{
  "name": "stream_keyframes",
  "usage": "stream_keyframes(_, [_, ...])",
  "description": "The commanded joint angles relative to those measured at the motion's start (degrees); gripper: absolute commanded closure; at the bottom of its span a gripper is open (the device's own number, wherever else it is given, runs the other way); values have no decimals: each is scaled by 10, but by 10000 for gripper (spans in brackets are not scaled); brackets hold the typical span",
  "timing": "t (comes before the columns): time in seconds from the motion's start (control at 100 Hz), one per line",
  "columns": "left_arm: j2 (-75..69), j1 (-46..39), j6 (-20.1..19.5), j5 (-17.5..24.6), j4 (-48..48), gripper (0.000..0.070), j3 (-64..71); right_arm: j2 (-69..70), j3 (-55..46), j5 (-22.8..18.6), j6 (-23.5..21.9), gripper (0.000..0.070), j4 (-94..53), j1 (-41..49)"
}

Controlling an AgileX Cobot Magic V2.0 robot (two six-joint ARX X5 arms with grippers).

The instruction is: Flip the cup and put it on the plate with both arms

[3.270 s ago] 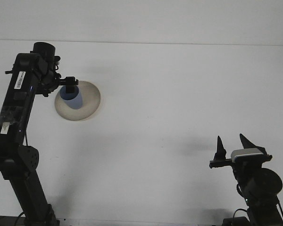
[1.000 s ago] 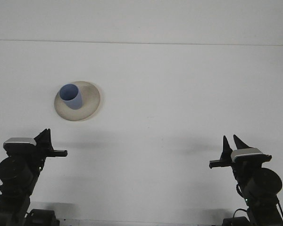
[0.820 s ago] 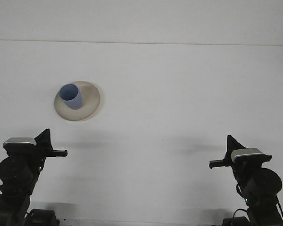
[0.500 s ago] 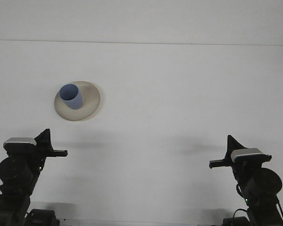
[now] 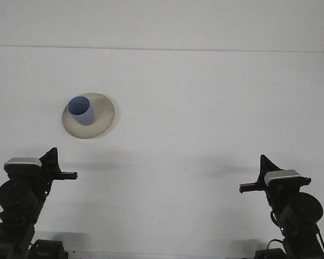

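A blue cup (image 5: 81, 110) stands upright, mouth up, on the left part of a beige plate (image 5: 101, 114) at the table's left. Nothing touches it. My left gripper (image 5: 52, 155) is pulled back to the near left edge, well below the plate, with its fingers together and nothing in them. My right gripper (image 5: 263, 160) rests at the near right edge, far from the cup, also shut and empty.
The white table (image 5: 205, 108) runs back to a white wall (image 5: 162, 21). Both arm bases sit at the bottom corners.
The left arm has let go of the cup on the plate and pulled back to the near edge. The right gripper's fingers have come together. Nothing has moved in the last half second.
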State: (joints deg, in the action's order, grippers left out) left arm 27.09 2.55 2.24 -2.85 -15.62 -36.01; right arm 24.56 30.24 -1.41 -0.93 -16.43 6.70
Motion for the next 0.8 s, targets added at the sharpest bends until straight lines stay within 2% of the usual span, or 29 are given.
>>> stream_keyframes(0.0, [-6,1,-1,-2,5,690,-7,2,6,0,-8,700,6,1])
stream_keyframes(0.22, [-55,1,1,-1,45,690,15,2,6,0,-8,700,6,1])
stream_keyframes(0.42, [-147,1,2,-1,132,690,121,2,6,0,-8,700,6,1])
stream_keyframes(0.68, [-269,1,4,-1,157,690,256,2,6,0,-8,700,6,1])
stream_keyframes(0.79, [-269,1,6,-1,168,690,282,2,6,0,-8,700,5,1])
